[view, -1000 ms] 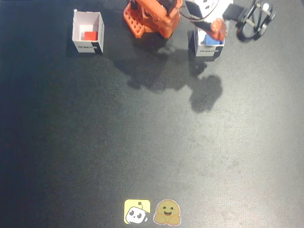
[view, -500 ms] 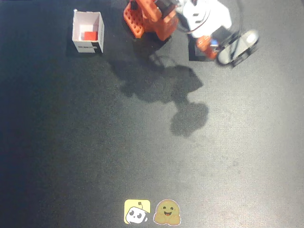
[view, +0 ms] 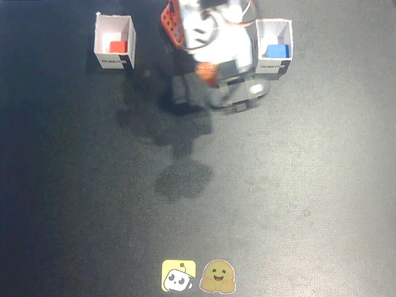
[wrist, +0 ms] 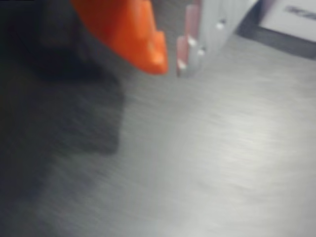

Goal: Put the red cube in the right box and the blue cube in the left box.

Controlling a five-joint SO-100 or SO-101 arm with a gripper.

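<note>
In the fixed view the red cube [view: 117,46] lies inside the white box [view: 101,38] at the upper left. The blue cube [view: 276,51] lies inside the white box [view: 286,31] at the upper right. My arm is folded up between the two boxes at the top centre, with the gripper [view: 206,72] low over the dark table. In the wrist view the gripper [wrist: 172,66] shows an orange finger [wrist: 133,34] and a grey finger [wrist: 197,44] nearly together, with nothing between them.
A corner of a white box [wrist: 291,17] shows at the top right of the wrist view. Two stickers, a yellow one [view: 179,276] and a smiling face [view: 218,277], lie at the front edge of the dark table [view: 278,198]. The arm casts shadows below its base.
</note>
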